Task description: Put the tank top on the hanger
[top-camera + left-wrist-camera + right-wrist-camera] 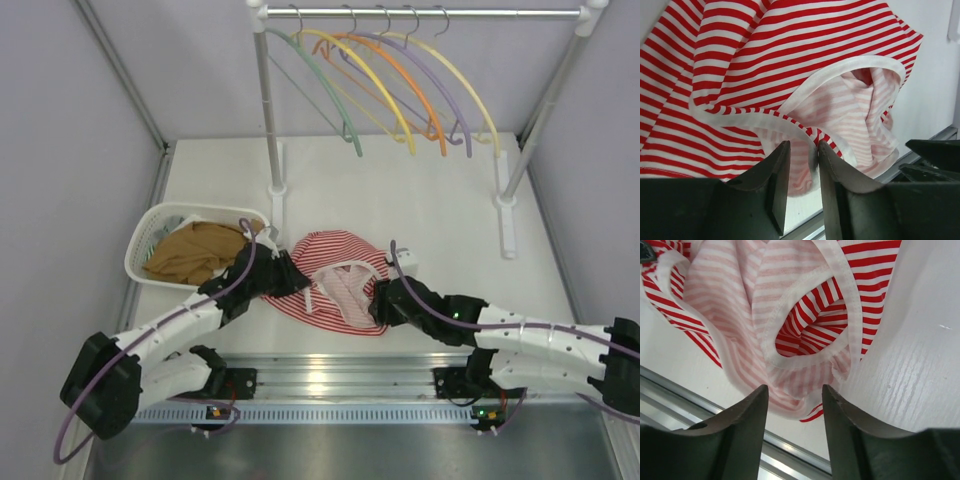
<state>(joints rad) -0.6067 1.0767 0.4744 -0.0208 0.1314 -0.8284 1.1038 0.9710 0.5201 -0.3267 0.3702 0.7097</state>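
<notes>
The red-and-white striped tank top [335, 270] lies crumpled on the white table between my two grippers. My left gripper [290, 272] is at its left edge. In the left wrist view the jaws [802, 145] are drawn close together on a fold of pale inside fabric and white trim [805, 135]. My right gripper [378, 305] is at the garment's near right edge. In the right wrist view it [795, 387] is open just short of the trimmed edge of the tank top [790, 360]. The pale cream-yellow hanger [480, 105] hangs rightmost on the rail.
A clothes rack [420, 14] at the back holds several coloured hangers: green, golden yellow, orange, purple. A white basket [150, 230] at the left holds a tan-brown garment [195, 252]. The metal rail of the table's near edge [330, 375] runs on the near side of both grippers.
</notes>
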